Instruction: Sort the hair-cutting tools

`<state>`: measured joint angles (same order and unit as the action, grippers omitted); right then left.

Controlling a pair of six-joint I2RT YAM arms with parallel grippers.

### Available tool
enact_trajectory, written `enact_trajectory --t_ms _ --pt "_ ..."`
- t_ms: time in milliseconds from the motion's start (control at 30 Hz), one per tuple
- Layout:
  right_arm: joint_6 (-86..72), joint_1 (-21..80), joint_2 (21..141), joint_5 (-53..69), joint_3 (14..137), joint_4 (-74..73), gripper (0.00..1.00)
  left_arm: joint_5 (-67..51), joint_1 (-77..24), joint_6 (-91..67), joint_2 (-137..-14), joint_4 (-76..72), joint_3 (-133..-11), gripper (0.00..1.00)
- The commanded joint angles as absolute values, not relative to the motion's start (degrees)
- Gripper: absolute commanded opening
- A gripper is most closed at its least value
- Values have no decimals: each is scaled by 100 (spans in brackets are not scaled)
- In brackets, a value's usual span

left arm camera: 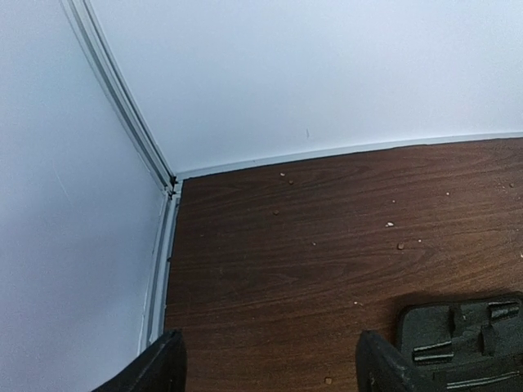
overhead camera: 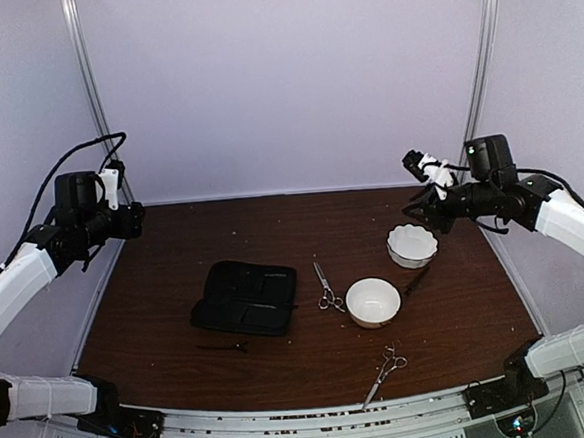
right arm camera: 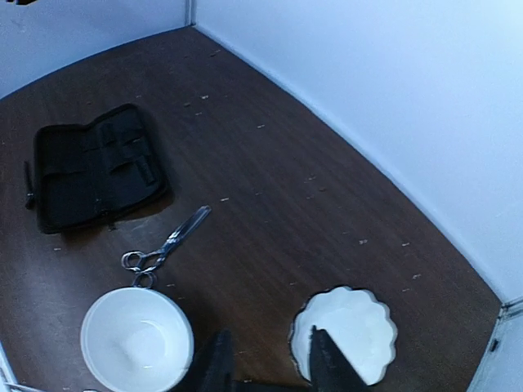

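One pair of silver scissors [overhead camera: 326,288] lies between the black case [overhead camera: 245,298] and the round white bowl [overhead camera: 373,302]; it also shows in the right wrist view [right arm camera: 163,242]. A second pair of scissors [overhead camera: 383,371] lies near the front edge. A thin dark stick tool [overhead camera: 417,279] lies between the two bowls. Another thin dark tool [overhead camera: 226,347] lies just in front of the case. My left gripper [overhead camera: 135,218] hovers high at the far left, open and empty [left arm camera: 270,376]. My right gripper [overhead camera: 419,210] hovers above the scalloped bowl [overhead camera: 412,245], open and empty [right arm camera: 268,367].
The open black case shows in the right wrist view [right arm camera: 94,167] and at the edge of the left wrist view [left arm camera: 466,335]. The round bowl [right arm camera: 137,339] and scalloped bowl [right arm camera: 351,322] are both empty. White walls enclose the brown table [overhead camera: 174,247] on three sides.
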<state>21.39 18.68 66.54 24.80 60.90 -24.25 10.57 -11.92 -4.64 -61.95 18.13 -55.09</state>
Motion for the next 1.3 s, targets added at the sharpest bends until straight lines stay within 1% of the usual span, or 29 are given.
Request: enact_trajectory --t_ms 0,33,100,267,400,767,967,1133,1267 --pt "3247 2967 6522 2334 5878 -3537 11 866 -1127 -494 -6221 1761 -5717 74" --pt "3393 3276 6544 2216 5784 -3651 6 830 -1128 -494 -6213 1764 -5731 74" --pt "3653 3798 6674 1989 5602 -3857 2 792 -1126 -504 -6210 1766 -5747 74" --pt "4168 4739 7265 1762 5422 -4502 0 738 -1118 -512 -6278 1838 -5823 74" --pt "4359 5169 7586 1478 5235 -4601 0 677 -1115 -528 -6279 1883 -5867 74" --pt "4329 5198 8458 837 5667 -4658 0 476 -1108 -625 -6279 1890 -5886 74" --pt "4314 5150 8778 299 5836 -4330 0 466 -1114 -643 -6248 1897 -5906 74" --pt "4276 4889 9184 51 6279 -4057 0 339 -1107 -667 -6298 1906 -5911 74" --pt "4364 4492 9554 -46 6760 -3829 0 235 -1109 -724 -6380 1916 -5922 74"
